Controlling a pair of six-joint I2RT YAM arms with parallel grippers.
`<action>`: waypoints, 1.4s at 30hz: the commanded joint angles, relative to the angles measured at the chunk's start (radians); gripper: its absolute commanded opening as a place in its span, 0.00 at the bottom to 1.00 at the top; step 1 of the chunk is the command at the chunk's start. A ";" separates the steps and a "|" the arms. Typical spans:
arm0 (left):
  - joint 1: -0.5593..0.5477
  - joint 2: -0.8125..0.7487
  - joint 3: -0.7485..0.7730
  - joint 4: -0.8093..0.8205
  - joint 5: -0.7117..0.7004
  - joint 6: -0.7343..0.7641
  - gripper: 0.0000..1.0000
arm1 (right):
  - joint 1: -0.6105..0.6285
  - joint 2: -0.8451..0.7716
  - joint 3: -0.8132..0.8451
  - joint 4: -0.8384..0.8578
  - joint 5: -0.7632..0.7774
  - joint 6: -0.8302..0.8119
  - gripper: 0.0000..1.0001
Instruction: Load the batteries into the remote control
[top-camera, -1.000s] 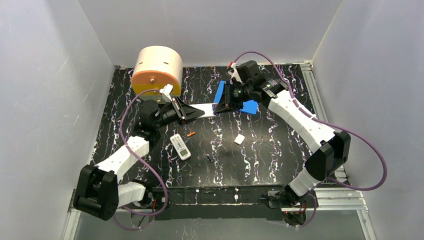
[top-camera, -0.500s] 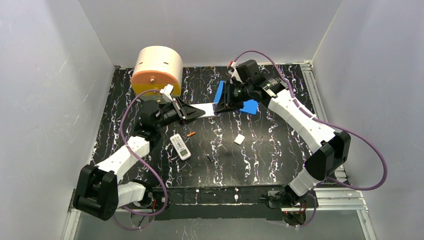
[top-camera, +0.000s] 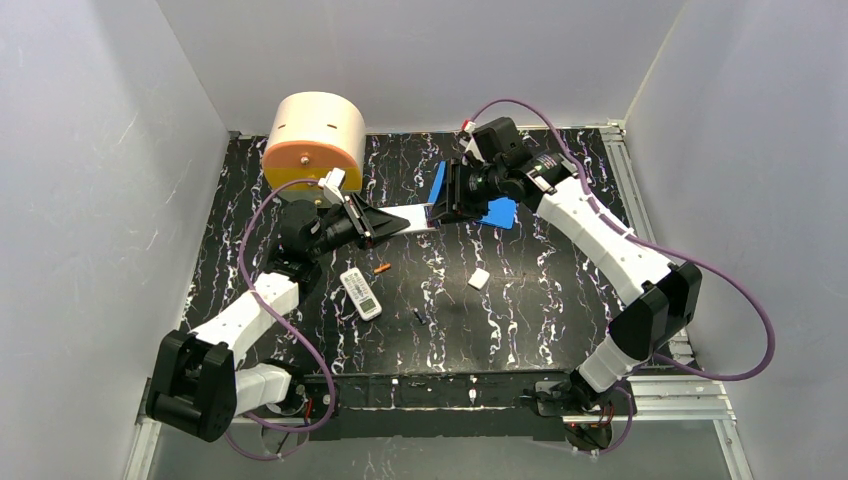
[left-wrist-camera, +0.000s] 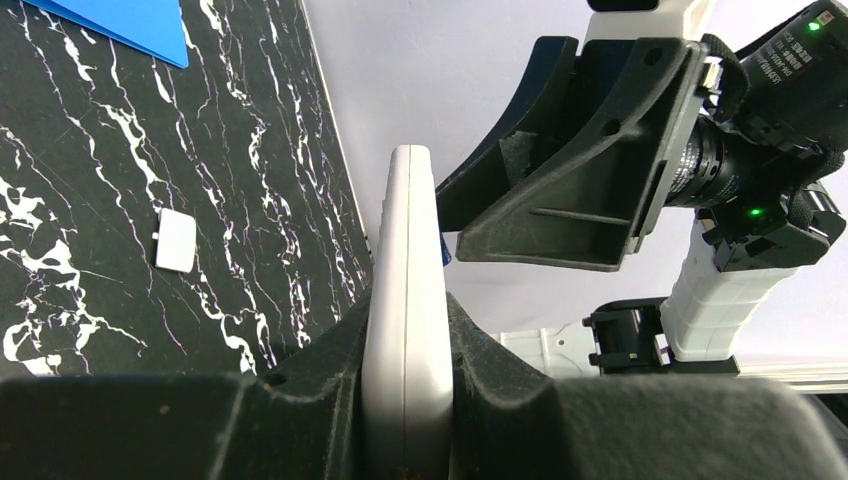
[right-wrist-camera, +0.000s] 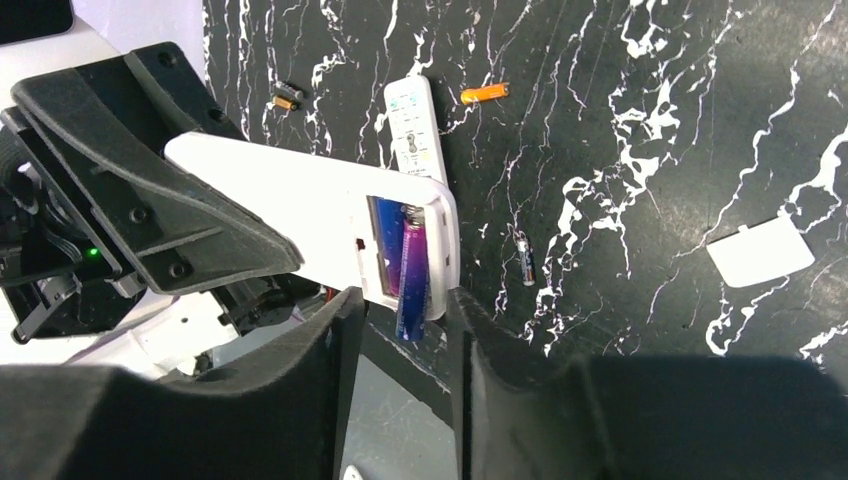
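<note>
The left gripper (left-wrist-camera: 408, 305) hides its remote's (left-wrist-camera: 408, 200) near end, and whether the right gripper (right-wrist-camera: 404, 305) touches the purple battery (right-wrist-camera: 412, 270) is unclear.

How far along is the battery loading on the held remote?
Done: cover off, lying on the table; a blue battery looks seated in the remote the left gripper clamps. In hand: purple battery half in, right gripper jaws apart around it. Left: seat it, refit cover.

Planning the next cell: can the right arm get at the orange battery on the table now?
Probably yes: the orange battery lies uncovered beside the small remote. First the right claw must leave the purple battery at the held remote's bay.
</note>
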 joint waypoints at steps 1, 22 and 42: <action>0.000 -0.036 0.025 0.016 0.005 -0.002 0.00 | -0.003 -0.066 -0.018 0.121 -0.037 0.043 0.53; -0.002 -0.093 0.119 0.006 -0.118 -0.598 0.00 | -0.006 -0.464 -0.686 1.291 0.192 0.580 0.95; -0.002 -0.097 0.161 0.050 -0.137 -0.694 0.00 | 0.006 -0.358 -0.639 1.416 0.103 0.685 0.79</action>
